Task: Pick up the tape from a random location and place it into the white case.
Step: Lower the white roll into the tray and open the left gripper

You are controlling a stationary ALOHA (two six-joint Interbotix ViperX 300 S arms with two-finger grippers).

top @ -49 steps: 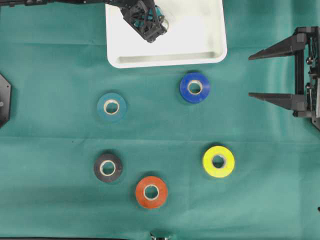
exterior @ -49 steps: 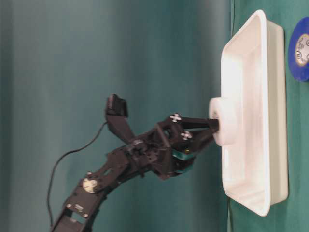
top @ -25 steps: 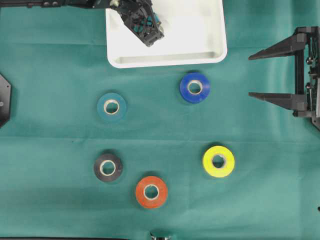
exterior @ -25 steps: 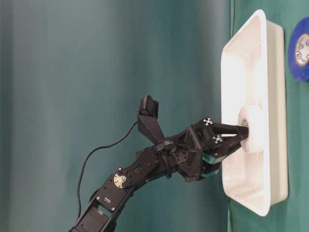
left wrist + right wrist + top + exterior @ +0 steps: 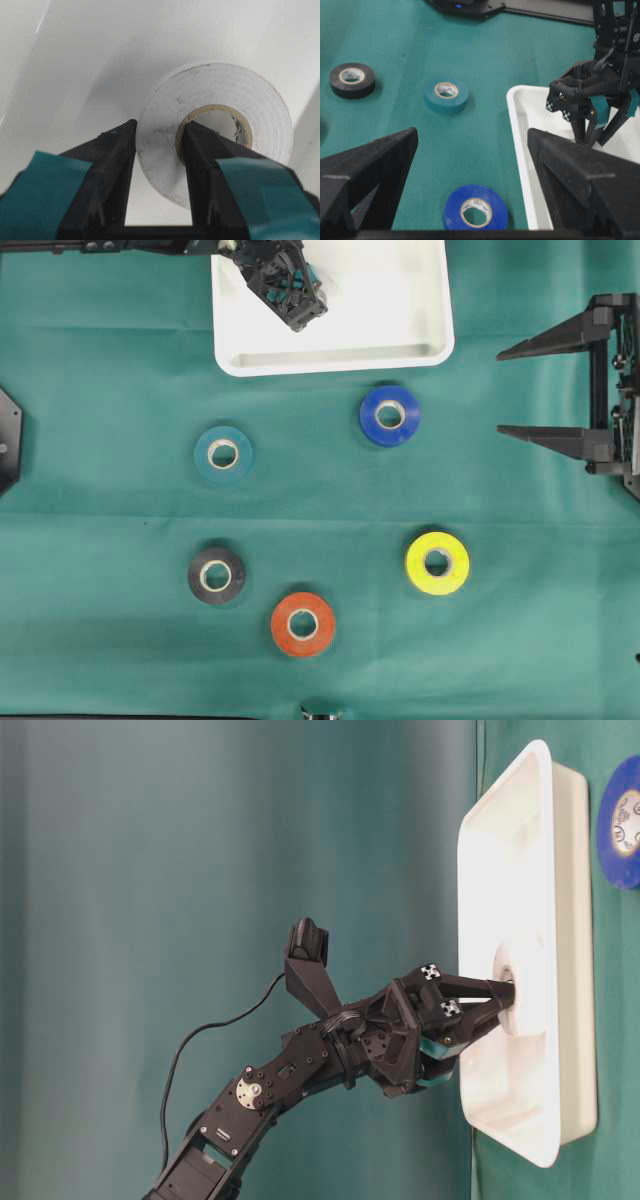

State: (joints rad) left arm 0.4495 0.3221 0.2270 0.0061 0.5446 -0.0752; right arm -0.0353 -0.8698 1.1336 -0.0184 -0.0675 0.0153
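A white tape (image 5: 250, 100) roll lies low inside the white case (image 5: 430, 340), close to or on its floor. My left gripper (image 5: 159, 127) is narrowly shut on the roll's wall, one finger on the outer edge and the other inside the cardboard core. From table level the tape (image 5: 520, 990) shows at the tips of the left gripper (image 5: 505, 995), down inside the case (image 5: 540, 780). In the overhead view the left gripper (image 5: 300, 315) hides the roll. My right gripper (image 5: 500, 390) hangs open and empty at the right edge, away from everything.
Several tape rolls lie flat on the green cloth: blue (image 5: 390, 415) just in front of the case, teal (image 5: 223, 452), black (image 5: 216, 575), red (image 5: 303, 624) and yellow (image 5: 437, 562). Between the open right gripper (image 5: 472, 135) fingers I see the blue roll (image 5: 476, 210).
The left gripper has gone down into the case with the white roll, from above the rim to near the floor. The right arm has not moved.
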